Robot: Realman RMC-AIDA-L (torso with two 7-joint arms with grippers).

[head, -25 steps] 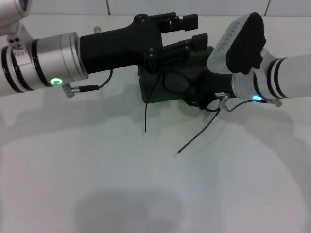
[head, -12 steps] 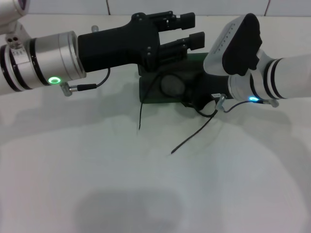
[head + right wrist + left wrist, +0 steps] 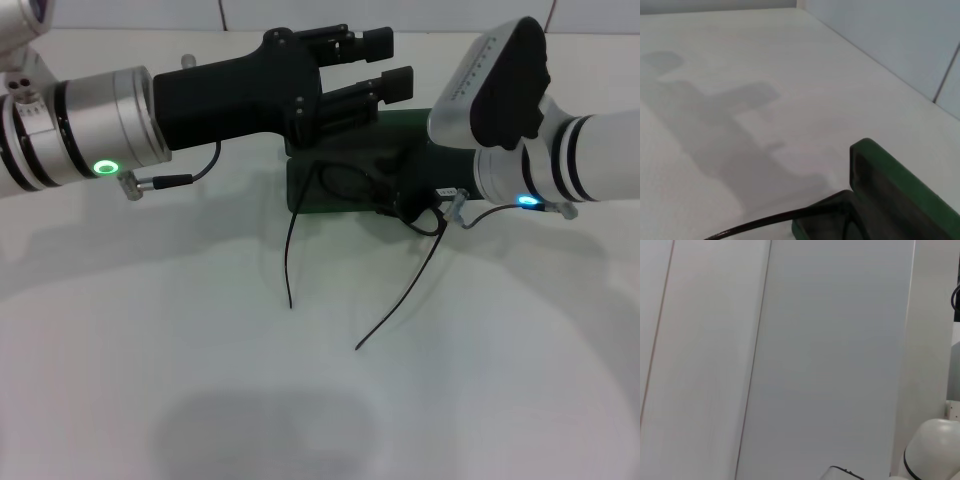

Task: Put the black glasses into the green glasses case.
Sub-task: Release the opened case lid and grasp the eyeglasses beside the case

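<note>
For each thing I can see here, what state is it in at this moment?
green glasses case: open, on the table.
black glasses: unfolded, front over the case, temple arms hanging out over the table.
left tool: open, empty, above the case.
right tool: at the case; grip hidden.

The green glasses case [image 3: 330, 185] sat far centre on the surface [image 3: 320, 380]. The black glasses [image 3: 345, 185] rested in it, temple arms trailing nearward. The left end effector [image 3: 385, 65] hovered just beyond; the right end effector [image 3: 405, 195] reached in from the right.
</note>
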